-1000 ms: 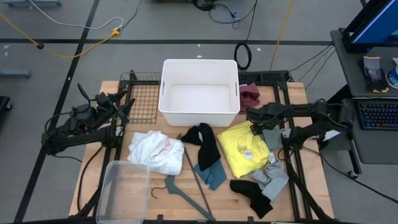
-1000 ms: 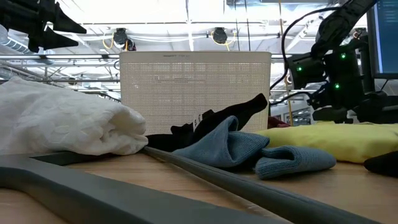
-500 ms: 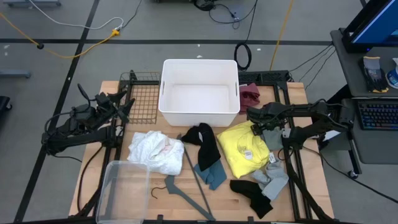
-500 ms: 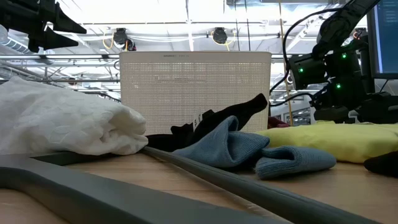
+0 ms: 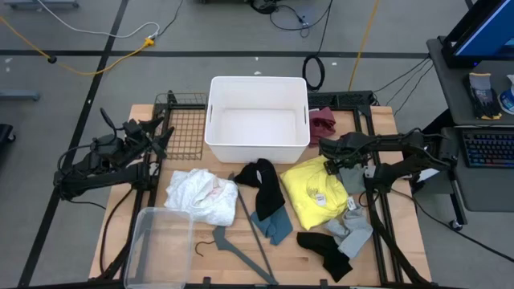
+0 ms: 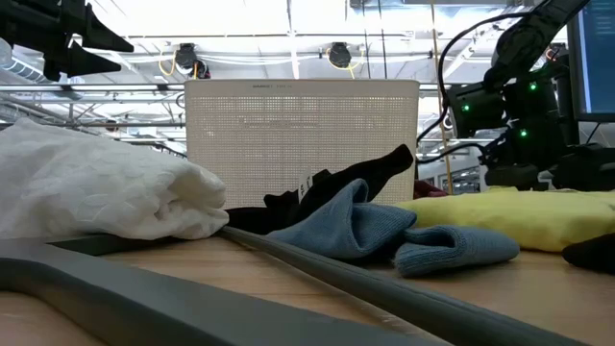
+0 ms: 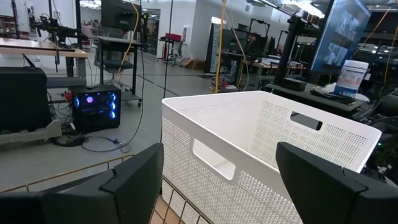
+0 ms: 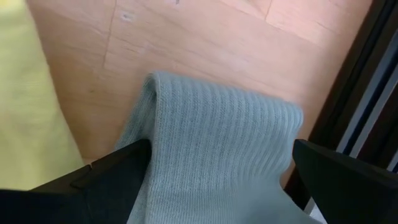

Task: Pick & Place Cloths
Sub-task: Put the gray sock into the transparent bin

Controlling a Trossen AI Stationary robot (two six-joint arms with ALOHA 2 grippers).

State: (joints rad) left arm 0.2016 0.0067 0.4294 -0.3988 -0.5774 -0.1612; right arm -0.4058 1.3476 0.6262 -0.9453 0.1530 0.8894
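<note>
The cloths lie on the table's near half: white (image 5: pixel 201 197), yellow with a tag (image 5: pixel 315 191), black (image 5: pixel 265 185), teal (image 5: pixel 273 225), a second black one (image 5: pixel 325 253) and grey (image 5: pixel 353 229). The maroon one (image 5: pixel 324 122) lies beside the white bin (image 5: pixel 257 119). My right gripper (image 5: pixel 351 172) points down, open, over a grey ribbed cloth (image 8: pixel 217 143) between the yellow cloth and the table's right rail; its fingers stand on either side of the cloth's folded end. My left gripper (image 5: pixel 161 136) waits open above the wire rack, facing the bin (image 7: pixel 261 149). My right gripper comes from above with one finger (image 8: pixel 118 174) on each side of the grey cloth's folded end (image 8: pixel 186 99). The cloth fills the gap between them, and I cannot tell whether they touch it. That end lies on the wood.
A grey clothes hanger (image 5: pixel 241 233) lies slantwise between the white and teal cloths. A clear plastic tub (image 5: pixel 158 247) sits at the near left corner and a black wire rack (image 5: pixel 183 124) left of the bin. Black frame rails (image 8: pixel 367 99) run along the right edge.
</note>
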